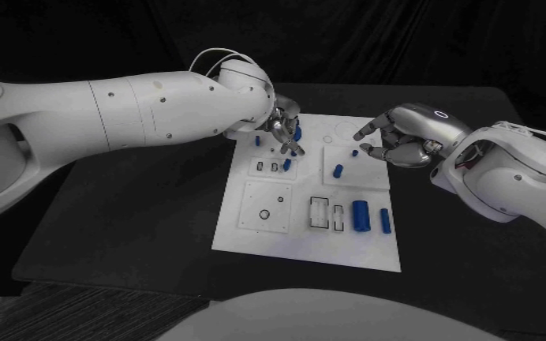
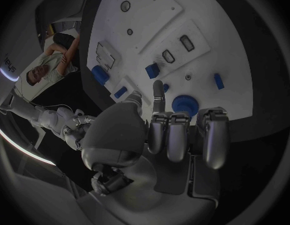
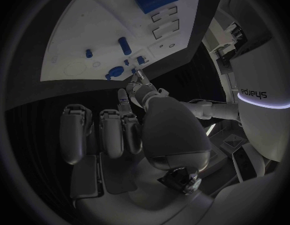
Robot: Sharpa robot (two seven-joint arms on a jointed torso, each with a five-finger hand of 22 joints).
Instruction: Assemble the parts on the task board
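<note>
The left silver hand (image 1: pixel 282 126) is hovering over the far left part of the white flat task board (image 1: pixel 273 234), its fingers pointing down at a small blue cylindrical part (image 1: pixel 296 133); I cannot tell if it is grasping it. The right silver hand (image 1: pixel 401 140) is hanging over the board's far right edge, fingers loosely curled and grasping nothing, with a small blue peg (image 1: pixel 338 170) standing just beside it.

our left hand (image 1: pixel 285 126) reaches down over the task board's (image 1: pixel 298 242) far-left corner among blue parts (image 1: pixel 362 215); our right hand (image 1: pixel 401 142) hovers at its far-right edge, fingers curled.
</note>
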